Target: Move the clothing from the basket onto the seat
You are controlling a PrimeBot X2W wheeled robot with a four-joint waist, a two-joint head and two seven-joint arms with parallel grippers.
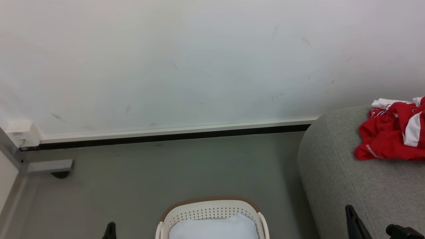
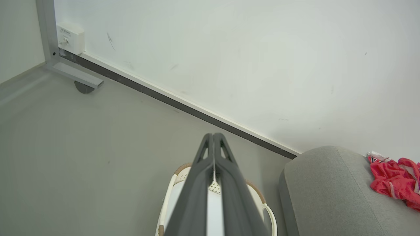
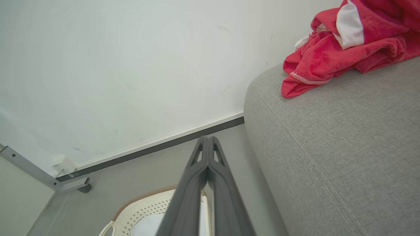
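The clothing (image 1: 391,136), bright red with white stripes, lies bunched on top of the grey seat (image 1: 332,172) at the right, near the wall. The off-white basket (image 1: 212,207) stands on the floor at the bottom middle, with its pale liner (image 1: 214,229) showing inside. My left gripper (image 1: 110,229) pokes up left of the basket. In its own view the left gripper (image 2: 213,135) is shut on nothing, above the basket (image 2: 177,173). My right gripper (image 1: 348,209) rises in front of the seat. The right gripper (image 3: 207,138) is also shut and holds nothing, with the clothing (image 3: 341,42) far above it.
A white wall with a dark baseboard (image 1: 172,134) runs behind the grey floor. A grey metal frame leg (image 1: 49,166) and a white wall box (image 1: 23,134) sit at the far left. Open floor lies between the basket and the wall.
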